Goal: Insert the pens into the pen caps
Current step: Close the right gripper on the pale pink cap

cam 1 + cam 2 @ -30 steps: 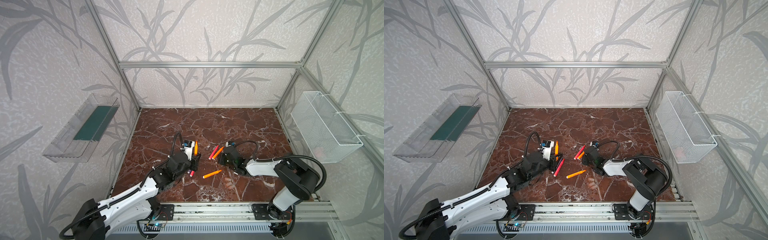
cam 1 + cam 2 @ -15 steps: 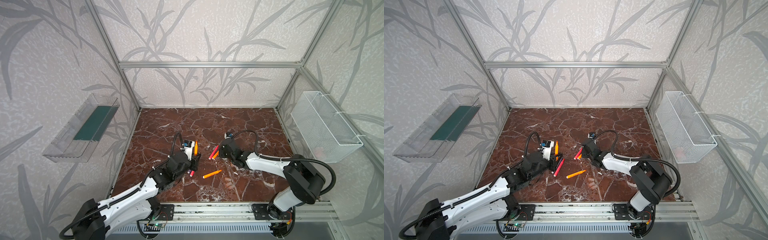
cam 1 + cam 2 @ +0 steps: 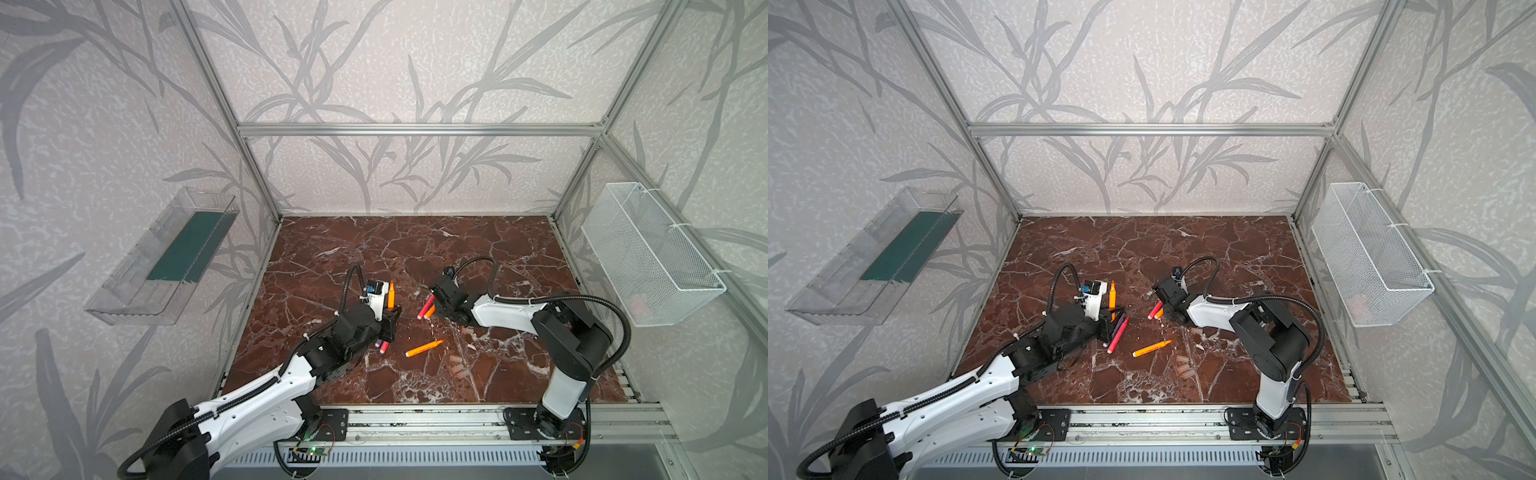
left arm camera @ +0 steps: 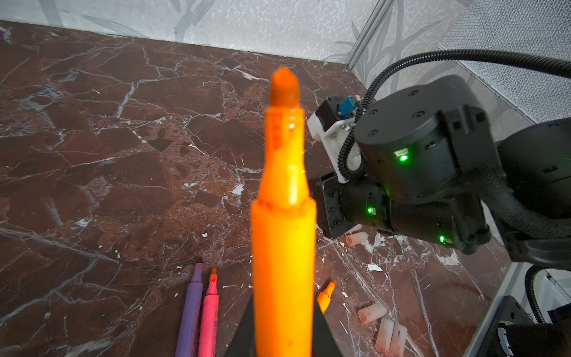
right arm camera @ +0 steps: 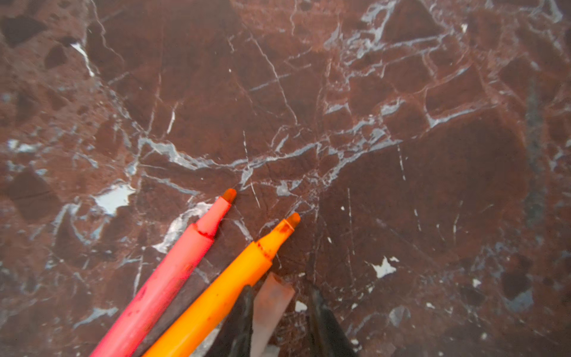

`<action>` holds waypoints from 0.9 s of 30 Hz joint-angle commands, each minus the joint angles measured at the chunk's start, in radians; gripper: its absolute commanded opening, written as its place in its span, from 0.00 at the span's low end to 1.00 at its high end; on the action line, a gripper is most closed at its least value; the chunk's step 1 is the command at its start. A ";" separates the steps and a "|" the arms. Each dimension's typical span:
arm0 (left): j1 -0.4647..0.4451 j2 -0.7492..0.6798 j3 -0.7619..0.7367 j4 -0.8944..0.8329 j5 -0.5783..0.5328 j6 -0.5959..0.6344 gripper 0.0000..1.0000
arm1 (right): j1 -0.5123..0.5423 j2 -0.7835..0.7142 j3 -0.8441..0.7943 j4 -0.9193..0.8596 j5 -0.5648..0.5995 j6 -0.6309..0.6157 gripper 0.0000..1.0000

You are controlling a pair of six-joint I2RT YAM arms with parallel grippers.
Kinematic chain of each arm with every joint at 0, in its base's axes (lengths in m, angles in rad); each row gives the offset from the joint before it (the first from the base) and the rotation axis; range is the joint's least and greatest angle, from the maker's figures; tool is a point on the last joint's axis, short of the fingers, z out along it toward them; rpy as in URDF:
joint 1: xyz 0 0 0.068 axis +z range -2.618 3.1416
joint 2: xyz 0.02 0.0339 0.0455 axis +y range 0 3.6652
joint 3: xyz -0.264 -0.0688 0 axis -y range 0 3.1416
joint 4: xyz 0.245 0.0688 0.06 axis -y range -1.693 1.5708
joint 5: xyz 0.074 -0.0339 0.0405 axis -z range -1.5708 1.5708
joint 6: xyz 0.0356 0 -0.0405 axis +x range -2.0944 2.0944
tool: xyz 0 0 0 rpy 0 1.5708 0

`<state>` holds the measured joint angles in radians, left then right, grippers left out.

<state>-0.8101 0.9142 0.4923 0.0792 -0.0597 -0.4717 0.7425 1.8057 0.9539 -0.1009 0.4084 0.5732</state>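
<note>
My left gripper (image 3: 392, 312) (image 4: 282, 324) is shut on an orange pen (image 3: 391, 294) (image 4: 282, 247), held tip up. Below it on the marble lie a purple pen (image 4: 191, 309) and a red-pink pen (image 4: 210, 309) (image 3: 1118, 333). My right gripper (image 3: 434, 305) (image 5: 279, 296) is closing on a pale pen cap (image 5: 272, 299), which leans on one finger. It hovers beside a second red-pink pen (image 5: 173, 272) and an orange pen (image 5: 228, 287). Another orange pen (image 3: 424, 348) lies loose mid-table. Three caps (image 3: 457, 368) (image 4: 372, 312) lie near the front, and one cap (image 4: 357, 238) lies under the right arm.
A clear plastic bin (image 3: 166, 266) hangs on the left wall and a white wire basket (image 3: 648, 257) on the right wall. The right arm's black wrist (image 4: 417, 148) stands close to the held orange pen. An aluminium rail (image 3: 415, 415) runs along the front edge.
My right gripper has shifted slightly back and turned beside the red-pink and orange pens, its jaws narrowing. The left arm has not moved.
</note>
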 commanded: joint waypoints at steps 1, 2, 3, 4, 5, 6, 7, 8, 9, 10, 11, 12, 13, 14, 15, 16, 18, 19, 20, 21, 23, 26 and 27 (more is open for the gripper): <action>0.002 -0.018 -0.011 -0.008 -0.019 0.004 0.00 | -0.005 0.010 0.031 -0.030 0.025 0.000 0.30; 0.002 -0.018 -0.010 -0.008 -0.020 0.004 0.00 | -0.006 0.015 0.031 -0.029 0.027 0.002 0.30; 0.003 -0.019 -0.011 -0.009 -0.018 0.002 0.00 | -0.008 0.019 0.033 -0.031 0.027 0.004 0.30; 0.004 -0.018 -0.010 -0.008 -0.019 0.002 0.00 | -0.009 0.024 0.038 -0.038 0.029 0.006 0.30; 0.002 -0.018 -0.011 -0.009 -0.019 0.002 0.00 | -0.009 0.026 0.036 -0.044 0.036 0.009 0.30; 0.003 -0.018 -0.011 -0.009 -0.018 0.002 0.00 | -0.009 0.027 0.037 -0.048 0.044 0.014 0.29; 0.002 -0.018 -0.010 -0.009 -0.019 0.002 0.00 | -0.009 0.026 0.033 -0.056 0.055 0.021 0.29; 0.003 -0.018 -0.011 -0.009 -0.019 0.002 0.00 | -0.009 0.024 0.028 -0.060 0.063 0.029 0.29; 0.002 -0.018 -0.010 -0.008 -0.019 0.002 0.00 | -0.010 0.021 0.024 -0.063 0.072 0.035 0.29; 0.003 -0.018 -0.010 -0.006 -0.019 0.002 0.00 | -0.011 0.019 0.020 -0.066 0.079 0.042 0.30; 0.002 -0.018 -0.010 -0.006 -0.017 0.002 0.00 | -0.013 0.015 0.013 -0.068 0.087 0.050 0.30; 0.003 -0.018 -0.010 -0.006 -0.017 0.003 0.00 | -0.015 0.013 0.009 -0.074 0.093 0.055 0.31; 0.002 -0.018 -0.011 -0.006 -0.017 0.002 0.00 | -0.018 0.011 0.008 -0.082 0.101 0.056 0.32; 0.002 -0.018 -0.010 -0.007 -0.017 0.002 0.00 | -0.021 0.008 0.004 -0.092 0.110 0.090 0.32; 0.002 -0.020 -0.010 -0.008 -0.017 0.002 0.00 | -0.025 0.003 -0.001 -0.095 0.115 0.100 0.32; 0.003 -0.019 -0.011 -0.008 -0.017 0.002 0.00 | -0.029 -0.001 -0.009 -0.093 0.115 0.108 0.31; 0.003 -0.020 -0.010 -0.008 -0.017 0.002 0.00 | -0.032 -0.010 -0.025 -0.082 0.112 0.116 0.29; 0.003 -0.020 -0.010 -0.009 -0.017 0.002 0.00 | -0.034 -0.015 -0.031 -0.081 0.112 0.123 0.27; 0.003 -0.019 -0.011 -0.009 -0.016 0.002 0.00 | -0.035 -0.018 -0.037 -0.080 0.116 0.132 0.25; 0.003 -0.020 -0.010 -0.009 -0.015 0.002 0.00 | -0.035 -0.023 -0.044 -0.080 0.120 0.140 0.25; 0.003 -0.022 -0.010 -0.010 -0.016 0.001 0.00 | -0.038 -0.031 -0.056 -0.080 0.129 0.153 0.25; 0.003 -0.023 -0.011 -0.009 -0.014 0.001 0.00 | -0.045 -0.043 -0.072 -0.079 0.132 0.159 0.25; 0.003 -0.024 -0.011 -0.007 -0.014 0.001 0.00 | -0.049 -0.046 -0.075 -0.081 0.132 0.159 0.25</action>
<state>-0.8101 0.9100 0.4923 0.0753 -0.0597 -0.4717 0.7040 1.7863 0.9009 -0.1501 0.5167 0.7071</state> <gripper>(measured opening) 0.167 0.251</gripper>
